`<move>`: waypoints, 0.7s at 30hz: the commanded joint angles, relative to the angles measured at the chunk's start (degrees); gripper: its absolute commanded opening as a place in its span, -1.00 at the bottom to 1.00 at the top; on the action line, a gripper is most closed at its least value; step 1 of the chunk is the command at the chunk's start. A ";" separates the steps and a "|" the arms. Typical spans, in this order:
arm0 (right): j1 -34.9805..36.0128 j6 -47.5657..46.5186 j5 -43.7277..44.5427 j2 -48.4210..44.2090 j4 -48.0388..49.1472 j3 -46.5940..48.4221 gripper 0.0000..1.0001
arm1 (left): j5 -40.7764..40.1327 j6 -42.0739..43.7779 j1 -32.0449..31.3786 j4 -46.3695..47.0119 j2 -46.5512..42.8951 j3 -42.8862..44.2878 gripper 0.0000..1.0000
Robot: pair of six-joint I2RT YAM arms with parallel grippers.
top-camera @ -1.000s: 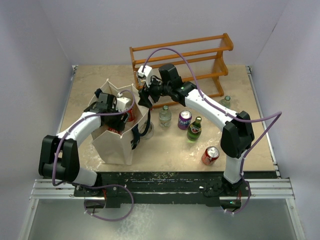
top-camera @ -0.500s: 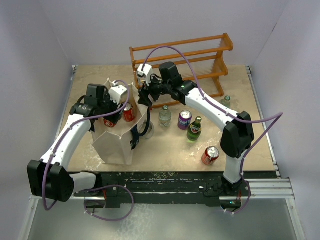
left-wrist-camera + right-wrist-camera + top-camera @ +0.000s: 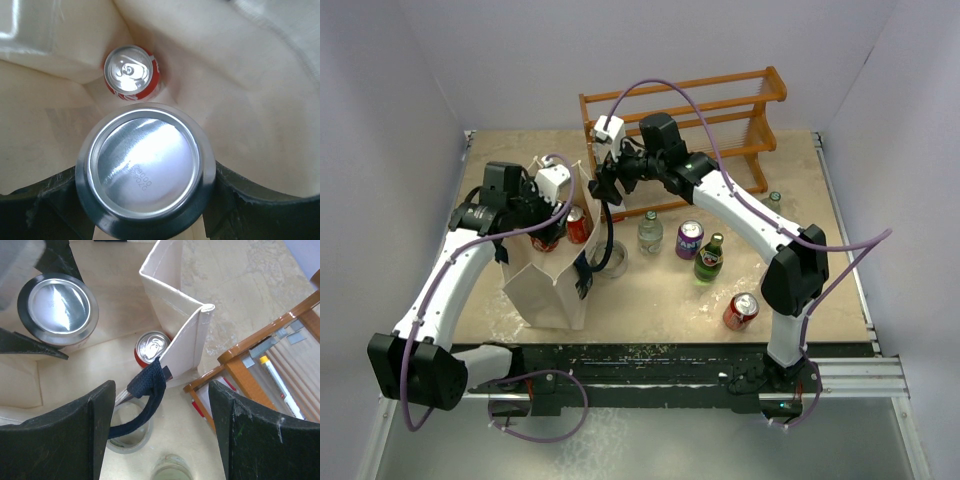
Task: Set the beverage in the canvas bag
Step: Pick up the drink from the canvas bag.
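The beverage, a dark-rimmed can [image 3: 145, 162] seen bottom-first, is clamped between my left gripper's [image 3: 145, 200] fingers. It hangs over the open mouth of the cream canvas bag [image 3: 545, 290]. Below it a red can [image 3: 131, 72] stands upright on the bag's floor. In the top view my left gripper [image 3: 538, 222] is above the bag's left half. My right gripper [image 3: 603, 192] is open at the bag's far right rim. The navy strap [image 3: 147, 390] runs from the bag's corner [image 3: 175, 305] to the inner side of its left finger [image 3: 102, 425].
An orange wooden rack [image 3: 690, 115] stands behind the bag. Right of the bag are a clear jar [image 3: 612, 262], a clear bottle [image 3: 650, 232], a purple can [image 3: 689, 238], a green bottle [image 3: 710, 258], a red can [image 3: 741, 311] and another bottle [image 3: 772, 203].
My left arm has risen, lifting the can almost straight up over the bag. My right gripper has risen slightly, pulling the strap up.
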 commanded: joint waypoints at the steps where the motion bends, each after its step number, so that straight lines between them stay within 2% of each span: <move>1: -0.12 2.38 -3.03 -0.85 0.05 4.91 0.52 | 4.83 1.00 0.64 3.53 -3.28 7.32 -1.00; 6: -0.10 3.32 -4.27 -1.21 0.97 7.18 0.52 | 5.45 -1.16 1.26 3.92 -3.86 11.13 -1.00; 11: -0.10 5.47 -5.29 -2.04 3.09 9.09 0.55 | 5.15 -7.94 2.98 5.76 -3.48 16.18 -1.00; 16: -0.09 8.49 -5.15 -3.81 7.86 8.03 0.62 | 7.11 -21.78 5.80 8.88 -0.77 22.90 -1.00; 21: -0.10 10.35 -5.19 -7.01 13.58 4.67 0.71 | 14.45 -41.59 10.86 14.43 4.00 26.59 -1.00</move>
